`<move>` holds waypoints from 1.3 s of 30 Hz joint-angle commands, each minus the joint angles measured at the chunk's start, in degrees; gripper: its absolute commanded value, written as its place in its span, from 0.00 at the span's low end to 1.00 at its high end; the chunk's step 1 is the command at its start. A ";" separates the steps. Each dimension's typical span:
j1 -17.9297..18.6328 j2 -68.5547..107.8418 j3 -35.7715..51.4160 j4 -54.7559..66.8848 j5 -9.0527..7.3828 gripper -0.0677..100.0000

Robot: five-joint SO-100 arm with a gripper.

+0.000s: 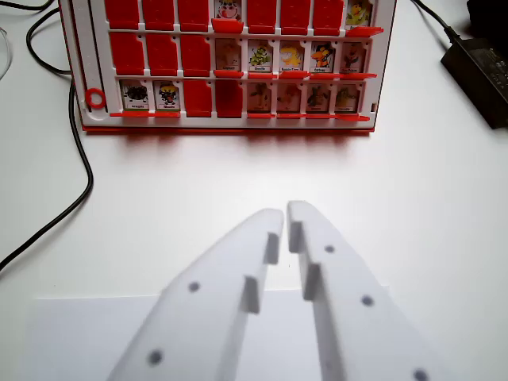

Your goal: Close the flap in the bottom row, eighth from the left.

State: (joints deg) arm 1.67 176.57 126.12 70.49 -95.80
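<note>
A red and white flap board (pixel 226 127) stands at the top of the wrist view, on a white table. In its bottom row, the third and fourth flaps (pixel 228 97) show plain red. The others show picture cards, among them the eighth from the left (pixel 348 97) at the row's right end, with its red flap lying flat in front of it. My white gripper (pixel 286 213) is low in the middle of the view, well short of the board. Its fingers are together with only a thin slit between them and hold nothing.
A black cable (pixel 79 171) curves down the left side of the table. A black power adapter (pixel 480 71) with its cord lies at the upper right. A white sheet of paper (pixel 79 333) lies under the gripper at the bottom.
</note>
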 commanded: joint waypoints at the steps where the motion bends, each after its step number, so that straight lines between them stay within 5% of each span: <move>1: -0.18 -0.35 -1.05 -1.49 -0.79 0.00; 21: 0.09 -1.41 -1.14 -2.29 -0.53 0.00; 39: 13.18 -10.55 -2.64 -2.46 0.53 0.00</move>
State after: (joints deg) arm 13.18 167.70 126.21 68.82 -95.45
